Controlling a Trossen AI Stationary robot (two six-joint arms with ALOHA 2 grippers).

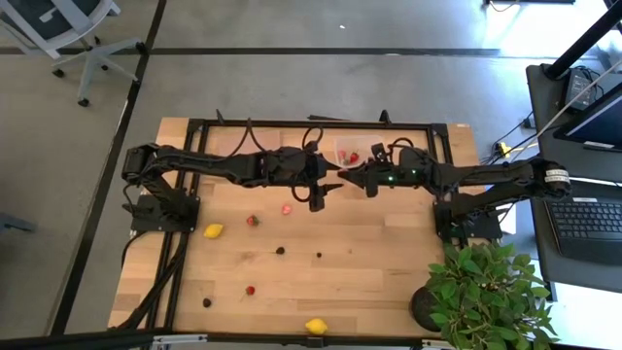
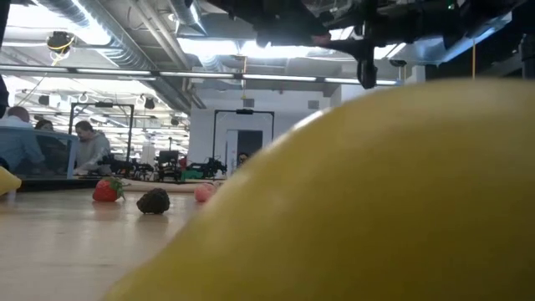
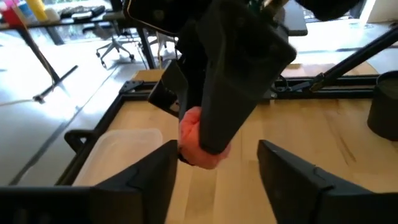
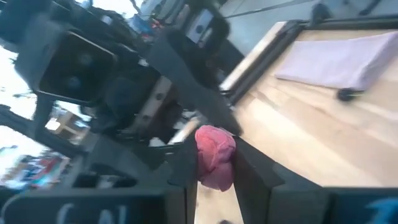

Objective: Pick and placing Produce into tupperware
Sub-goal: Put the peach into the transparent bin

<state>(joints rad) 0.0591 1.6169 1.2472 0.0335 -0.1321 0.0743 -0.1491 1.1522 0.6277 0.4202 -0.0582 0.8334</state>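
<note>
A: My right gripper (image 4: 214,163) pinches the pink fruit piece (image 4: 215,157) above the tabletop middle; left gripper (image 3: 214,163) is spread.
B: I fear it slips before the tupperware (image 1: 347,154) at the far edge.

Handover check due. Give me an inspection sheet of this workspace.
surface: wooden table
job's things: tub holds red pieces; lemons, strawberries, berries loose on table
clutter: plant at a table corner
grippers: right tool shut on pink piece, above table; left tool open, fingers either side
cables: black loops near far edge
surroundings: chair, laptop, people beyond
</note>
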